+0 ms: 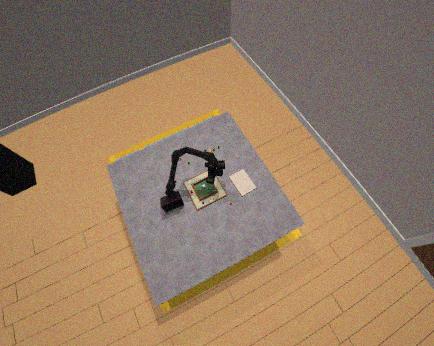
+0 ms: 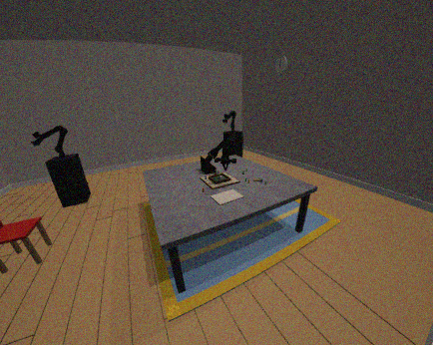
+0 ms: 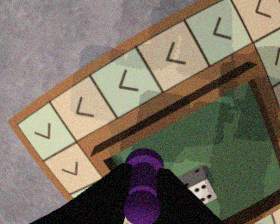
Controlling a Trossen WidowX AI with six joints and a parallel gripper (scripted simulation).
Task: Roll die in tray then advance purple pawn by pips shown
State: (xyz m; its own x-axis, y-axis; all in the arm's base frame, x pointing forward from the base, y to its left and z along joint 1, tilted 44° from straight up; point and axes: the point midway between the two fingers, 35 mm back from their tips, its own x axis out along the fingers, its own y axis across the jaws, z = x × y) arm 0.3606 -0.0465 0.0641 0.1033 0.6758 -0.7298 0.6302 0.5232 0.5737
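The glossy purple pawn (image 3: pixel 142 187), with its rounded ends, is clamped between the black fingers (image 1: pixel 210 179) of the robot arm and shows over the near part of the board in the wrist view. Beyond it and to one side in that view, the white die with black pips (image 3: pixel 202 189) lies in the green-floored tray (image 1: pixel 205 189) (image 2: pixel 218 177) (image 3: pixel 201 145), partly covered by a finger; which face is its top I cannot tell for sure.

Around the tray stands a raised brown wooden rim, and around that runs the square board (image 1: pixel 197 206) (image 2: pixel 233 183) (image 3: pixel 127 82), its cream and pale green squares marked with dark arrows. The row of squares along the upper side in the wrist view has no pawn on the part in sight.

In the top view a few small coloured pieces dot the board, too small to name. More little pieces lie on the grey table (image 1: pixel 187 255) (image 2: pixel 187 214) beyond the board, and a blank-looking pale rectangular sheet (image 1: pixel 243 182) (image 2: pixel 226 196) lies near it, apart from the board.
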